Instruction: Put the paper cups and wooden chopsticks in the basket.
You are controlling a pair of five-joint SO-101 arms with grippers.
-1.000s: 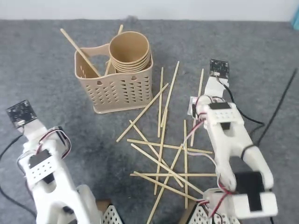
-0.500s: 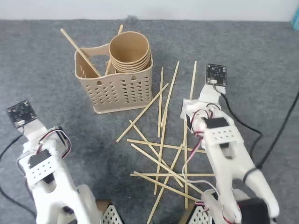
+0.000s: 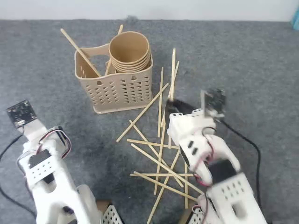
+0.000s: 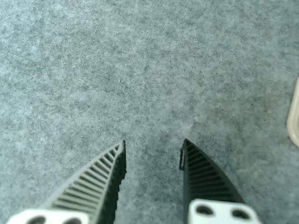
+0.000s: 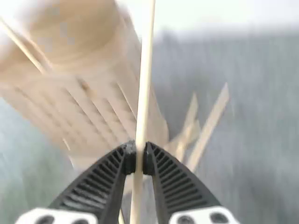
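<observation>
Wooden chopstick [image 5: 145, 70] clenched in right end effector [image 5: 139, 150]; left end effector [image 4: 154, 143] released above carpet [image 4: 140, 70].

I count one beige perforated plastic basket [image 3: 117, 93], with a stack of about five brown paper cups [image 3: 129, 49] and two wooden chopsticks [image 3: 79, 49] inside it, and roughly a dozen more chopsticks [image 3: 142, 113] scattered beside the basket.

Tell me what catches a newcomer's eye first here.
The right gripper is shut on one wooden chopstick, close to the basket. That beige basket stands at the back of the grey mat with a stack of paper cups inside. Loose chopsticks lie criss-crossed beside it.
</observation>
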